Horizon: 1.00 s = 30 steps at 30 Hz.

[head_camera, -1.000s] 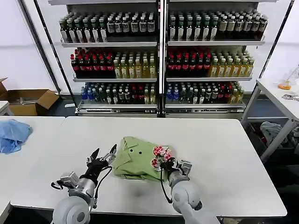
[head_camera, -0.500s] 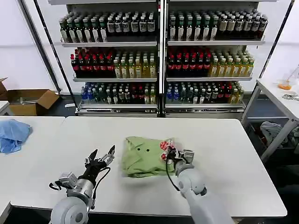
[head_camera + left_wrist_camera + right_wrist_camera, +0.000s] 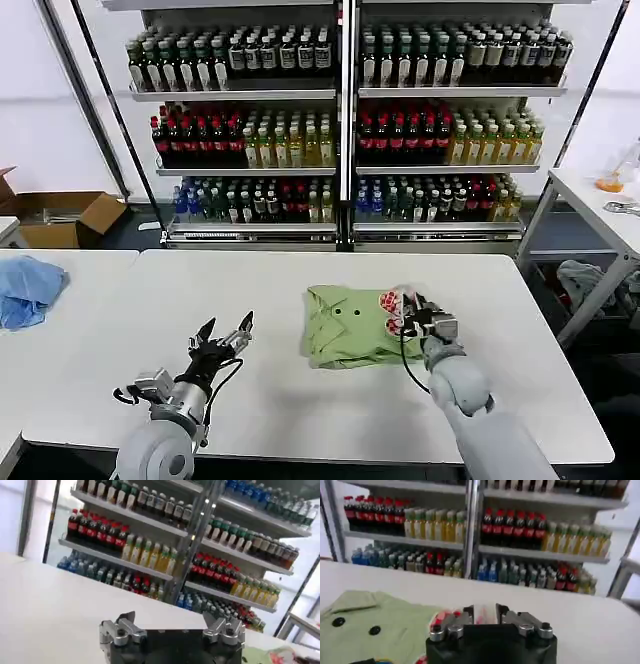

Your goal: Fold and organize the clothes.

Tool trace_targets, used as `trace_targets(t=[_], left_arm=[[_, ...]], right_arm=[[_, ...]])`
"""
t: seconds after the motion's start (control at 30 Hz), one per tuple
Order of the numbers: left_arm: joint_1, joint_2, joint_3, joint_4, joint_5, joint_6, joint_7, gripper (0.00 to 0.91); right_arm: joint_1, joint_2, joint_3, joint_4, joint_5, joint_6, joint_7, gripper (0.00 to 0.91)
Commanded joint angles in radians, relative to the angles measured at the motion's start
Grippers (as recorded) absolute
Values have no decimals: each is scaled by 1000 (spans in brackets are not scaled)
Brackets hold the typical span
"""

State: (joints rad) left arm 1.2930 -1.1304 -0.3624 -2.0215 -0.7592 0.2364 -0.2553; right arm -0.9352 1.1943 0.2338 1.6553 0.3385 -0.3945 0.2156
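Your left gripper (image 3: 226,335) hovers with fingers spread wide over the near left of the desk (image 3: 120,330), holding nothing. Farther right, your right gripper (image 3: 408,307) pinches the shirt (image 3: 345,330) by its right edge, the shirt lying folded mid-desk.

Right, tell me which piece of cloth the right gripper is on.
The folded green polo shirt mid-table, its printed edge under the right gripper. The blue cloth lies crumpled on the far-left table, away from both grippers.

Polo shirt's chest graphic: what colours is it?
Red and white, on the light green polo shirt; clearest in the head view.
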Motion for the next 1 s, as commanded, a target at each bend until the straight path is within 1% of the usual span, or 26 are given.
trace_targets(t=[0.03,0.1,0.2,0.23,0.3,0.4,0.53,0.77,1.0], left_arm=[[2,7,16,-14,120,-23,14,907],[4,7,18,-20,142,-28,18,907],[6,6,23,-30,194,-49,25,907],[6,6,24,-30,201,-51,26,907],[9,7,25,-33,227,-60,32,907],[13,13,26,-36,245,-71,39,907],[17,22,26,-45,266,-86,49,907],[24,38,24,-55,276,-93,53,907],[28,38,36,-56,296,-97,60,907]], right_arm=[[-259,-51,136,223,-119,258,15,907],[-294,-49,160,259,-114,270,14,907],[-407,-44,233,363,-117,268,3,907],[-420,-43,239,372,-118,268,2,907],[-507,-33,280,436,-116,271,-6,907],[-567,-17,304,482,-117,271,-9,907],[-611,8,323,511,-120,270,-11,907],[-650,17,356,556,-117,288,-12,907],[-654,26,363,575,-121,273,-2,907]])
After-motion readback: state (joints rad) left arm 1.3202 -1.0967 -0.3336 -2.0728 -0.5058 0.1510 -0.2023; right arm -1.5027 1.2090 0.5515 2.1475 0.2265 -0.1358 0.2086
